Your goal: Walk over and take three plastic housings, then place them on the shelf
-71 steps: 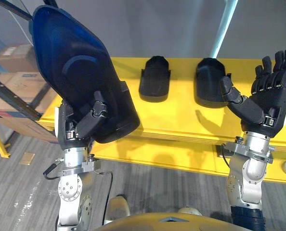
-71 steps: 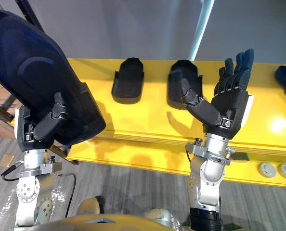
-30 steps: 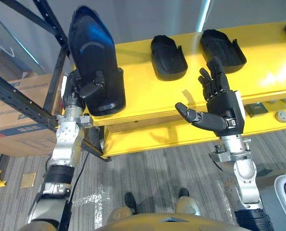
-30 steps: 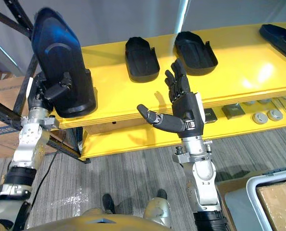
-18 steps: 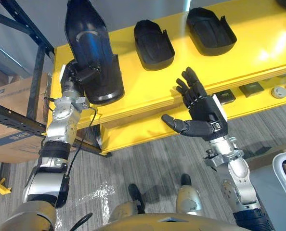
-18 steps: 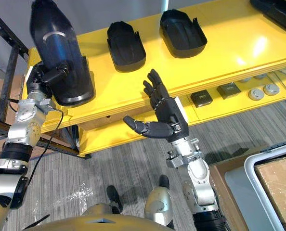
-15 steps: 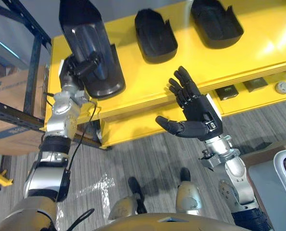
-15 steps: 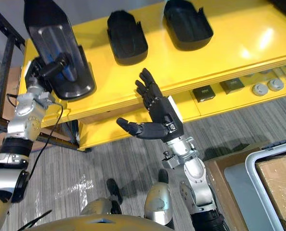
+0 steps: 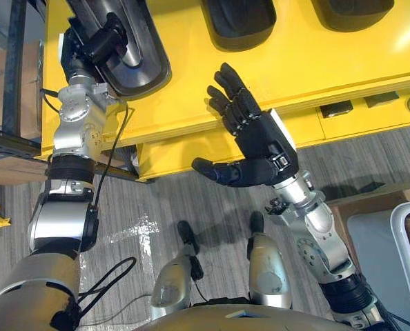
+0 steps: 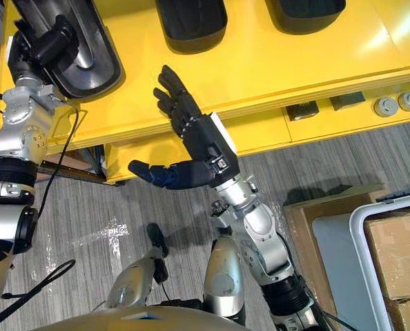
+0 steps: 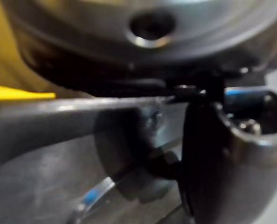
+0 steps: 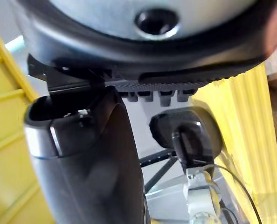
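Observation:
A large black plastic housing is over the left end of the yellow table, with my left hand shut on its lower end, thumb across the front. Whether it rests on the tabletop I cannot tell. Two more black housings lie on the table farther back. My right hand is open, fingers spread, in front of the table's edge and holding nothing. In the right wrist view, past the thumb, the left hand shows with the housing.
A dark metal rack stands left of the table. Small dark blocks and round discs lie on the table's lower ledge. Cardboard boxes in a grey bin sit on the floor at the right.
The whole picture has shifted, so the camera has moved. My right hand, still open, now sits lower and nearer the table's front edge. The left hand keeps its hold on the housing.

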Tool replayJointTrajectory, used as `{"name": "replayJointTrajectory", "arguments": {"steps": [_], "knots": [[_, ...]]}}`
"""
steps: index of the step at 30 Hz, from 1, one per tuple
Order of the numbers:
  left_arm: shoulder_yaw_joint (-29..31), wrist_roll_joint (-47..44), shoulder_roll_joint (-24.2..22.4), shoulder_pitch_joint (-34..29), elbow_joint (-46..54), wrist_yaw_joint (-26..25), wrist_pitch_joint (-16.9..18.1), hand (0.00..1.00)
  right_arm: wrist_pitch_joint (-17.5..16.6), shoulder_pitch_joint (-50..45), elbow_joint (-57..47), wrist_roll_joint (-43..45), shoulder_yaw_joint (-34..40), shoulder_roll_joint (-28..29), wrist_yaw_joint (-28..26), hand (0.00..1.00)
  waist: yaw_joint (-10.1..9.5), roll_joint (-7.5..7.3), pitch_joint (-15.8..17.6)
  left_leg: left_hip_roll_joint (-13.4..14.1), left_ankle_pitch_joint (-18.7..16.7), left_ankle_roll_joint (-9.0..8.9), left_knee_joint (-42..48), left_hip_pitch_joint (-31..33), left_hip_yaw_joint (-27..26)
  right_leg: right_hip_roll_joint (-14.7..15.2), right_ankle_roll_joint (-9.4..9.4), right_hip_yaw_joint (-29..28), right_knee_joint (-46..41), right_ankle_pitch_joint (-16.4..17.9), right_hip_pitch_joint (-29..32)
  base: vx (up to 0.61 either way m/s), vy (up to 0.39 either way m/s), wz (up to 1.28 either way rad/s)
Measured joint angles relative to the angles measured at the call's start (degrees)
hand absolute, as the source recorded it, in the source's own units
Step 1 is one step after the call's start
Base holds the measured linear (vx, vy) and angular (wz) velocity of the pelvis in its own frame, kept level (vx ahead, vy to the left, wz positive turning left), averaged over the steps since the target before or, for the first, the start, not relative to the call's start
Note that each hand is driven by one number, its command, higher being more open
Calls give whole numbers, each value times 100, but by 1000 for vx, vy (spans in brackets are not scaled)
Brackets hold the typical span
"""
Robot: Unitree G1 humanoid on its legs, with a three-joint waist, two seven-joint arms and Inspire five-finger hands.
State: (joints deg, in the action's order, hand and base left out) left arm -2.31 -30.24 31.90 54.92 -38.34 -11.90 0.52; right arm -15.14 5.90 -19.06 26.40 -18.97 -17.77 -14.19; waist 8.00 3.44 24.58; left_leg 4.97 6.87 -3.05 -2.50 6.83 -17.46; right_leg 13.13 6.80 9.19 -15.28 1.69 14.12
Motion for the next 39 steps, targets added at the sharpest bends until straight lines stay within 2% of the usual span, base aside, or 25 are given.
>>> {"name": "replayJointTrajectory", "arguments": {"steps": [2,5,11,13,15,19,22,27,30,34,37,39], "knots": [[-229,427,29,79,-108,-87,-39,100,18,67,0,-22,-146,5,86,100,-5,-19,64,-1,0,0,23,18,12,12,-46,-9,-81,54,38,-5,-5,8],[-256,989,31,142,-133,-284,-28,100,125,201,2,-20,-239,14,162,100,-12,-43,84,-2,31,-4,20,84,-2,22,-32,-39,-181,66,162,1,-6,-1],[-258,1505,36,205,-273,-533,-114,100,133,165,2,-15,-232,14,307,100,13,-45,85,-5,40,-9,20,73,-106,20,-23,-139,-270,64,250,7,-15,-7],[-261,1719,36,252,-276,-585,-247,100,133,151,2,-14,-230,14,321,100,19,-45,85,-3,47,-13,18,64,-125,17,-21,-156,-289,63,257,11,-20,-3],[-306,1728,35,312,-280,-804,-426,100,133,97,1,-14,-242,19,320,100,32,-45,85,-3,50,-15,13,40,-143,17,-17,-176,-309,61,258,22,-22,-4],[-340,1739,23,289,-287,-1346,-584,100,133,-172,1,-16,-266,113,292,100,59,-45,84,-9,60,-13,-25,-72,-211,5,-7,-241,-355,71,242,29,-24,-10],[-315,1736,20,215,-300,-1567,-700,100,133,-379,1,-20,-311,261,281,100,131,-47,80,-20,117,-2,-170,-241,-242,-14,-7,-248,-345,71,148,28,-19,-8],[-205,1732,-1,79,-274,-1628,-928,100,131,-619,-1,-23,-313,300,181,100,179,-38,63,-23,126,1,-217,-452,-252,-33,7,-243,-268,67,-66,18,-13,-4],[97,1703,-2,25,-274,-1628,-1159,100,131,-731,-1,-24,-284,303,97,100,197,-18,-14,-23,125,3,-220,-555,-233,-34,31,-199,-172,49,-229,10,-4,3],[358,1592,8,-147,-263,-1646,-1159,100,130,-862,0,-77,-167,346,-55,100,187,4,-252,-25,121,11,-220,-632,-172,-35,68,-147,-24,19,-406,30,0,6],[383,1158,21,-403,-22,-1651,-881,100,91,-1020,9,-143,-70,446,-89,100,175,36,-522,-30,99,20,-222,-756,-131,-34,102,-70,157,-10,-649,48,19,7],[384,708,20,-562,594,-1658,-517,100,17,-1086,27,-151,-27,446,-143,100,149,47,-757,-31,85,22,-223,-775,-89,-33,117,12,284,-45,-771,28,27,13]]}}
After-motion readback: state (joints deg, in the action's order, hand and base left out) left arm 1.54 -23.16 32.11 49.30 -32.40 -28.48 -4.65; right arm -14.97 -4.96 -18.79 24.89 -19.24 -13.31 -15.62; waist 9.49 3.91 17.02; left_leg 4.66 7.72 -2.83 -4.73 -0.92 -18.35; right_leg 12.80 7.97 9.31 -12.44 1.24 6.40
